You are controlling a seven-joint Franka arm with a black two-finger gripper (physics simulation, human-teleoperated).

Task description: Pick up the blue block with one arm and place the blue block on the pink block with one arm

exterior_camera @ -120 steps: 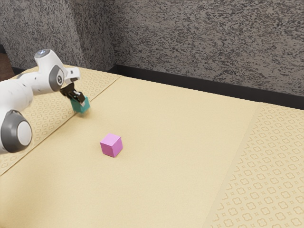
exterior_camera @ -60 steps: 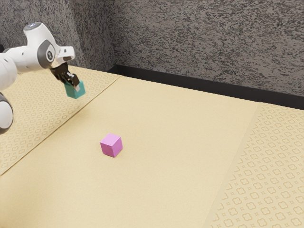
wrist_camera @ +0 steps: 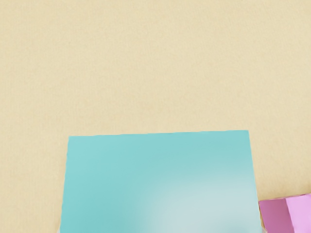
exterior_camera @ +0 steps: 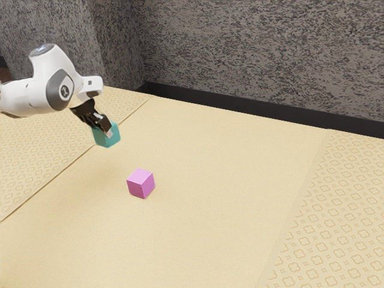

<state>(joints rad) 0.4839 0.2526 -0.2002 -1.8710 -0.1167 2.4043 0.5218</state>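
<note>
Teal-blue and plain-faced, the blue block [exterior_camera: 108, 138] is being pinched from two sides by the black fingers of the gripper [exterior_camera: 102, 128], above the tan table [exterior_camera: 240, 180]. As a cube it is showing no long axis, and it is being held tilted. It is hanging toward the exterior view's upper left of the pink block [exterior_camera: 140, 183], apart from it. In the wrist view, the pink block [wrist_camera: 286, 213] is being seen just past its corner.

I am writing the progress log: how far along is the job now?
Done: the gripper is shut on the blue block, lifted off the table. In hand: it hangs to the exterior view's left of the pink block. Left: move over it, lower, release.
</note>
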